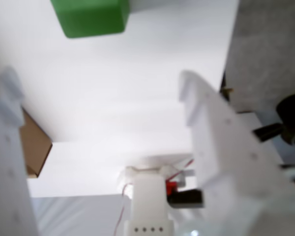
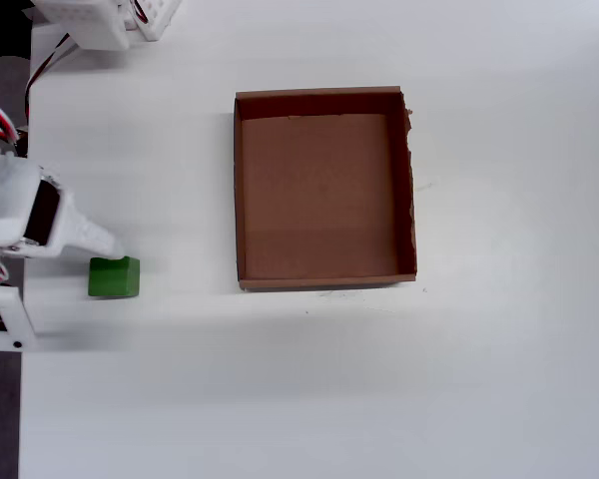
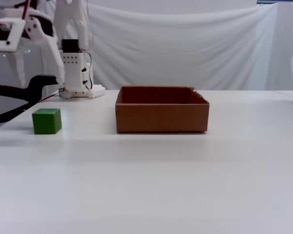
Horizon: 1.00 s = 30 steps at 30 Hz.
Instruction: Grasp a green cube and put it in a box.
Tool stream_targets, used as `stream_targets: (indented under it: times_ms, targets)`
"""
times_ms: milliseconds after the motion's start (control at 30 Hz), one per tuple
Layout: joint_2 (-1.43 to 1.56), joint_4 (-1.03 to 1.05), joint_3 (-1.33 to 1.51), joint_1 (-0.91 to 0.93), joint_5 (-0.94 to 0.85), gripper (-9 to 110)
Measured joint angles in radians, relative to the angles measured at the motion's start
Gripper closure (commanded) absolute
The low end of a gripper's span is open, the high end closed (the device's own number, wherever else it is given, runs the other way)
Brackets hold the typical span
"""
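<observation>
white arm reaching in along the left edge of the overhead view, gripper (image 2: 108, 261) down low near the table. jaws spread wide in the wrist view, one finger (image 1: 221, 132) right, the other (image 1: 7, 147) left, nothing between them.

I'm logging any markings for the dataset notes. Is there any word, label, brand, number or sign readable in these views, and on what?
None can be read.
The green cube has plain faces.
The box shows bare brown cardboard, no print.
The white gripper and arm show no legible label.
The white table is unmarked.
</observation>
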Motion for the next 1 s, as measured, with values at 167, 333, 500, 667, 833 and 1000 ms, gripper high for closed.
stream_targets:
  times_ms: [167,333,500,667,833,1000]
  targets:
    - [-0.083,-0.02,-0.061,-0.015,-0.002,65]
    - [-0.13,-0.052,-0.083,-0.02,-0.023,66]
    - [-0.189,-0.095,-0.084,-0.02,-0.029,67]
    - [-0.227,-0.126,-0.084,-0.023,-0.029,67]
    - [-0.247,-0.153,-0.084,-0.041,-0.029,67]
    - [-0.262,-0.16,-0.084,-0.052,-0.029,68]
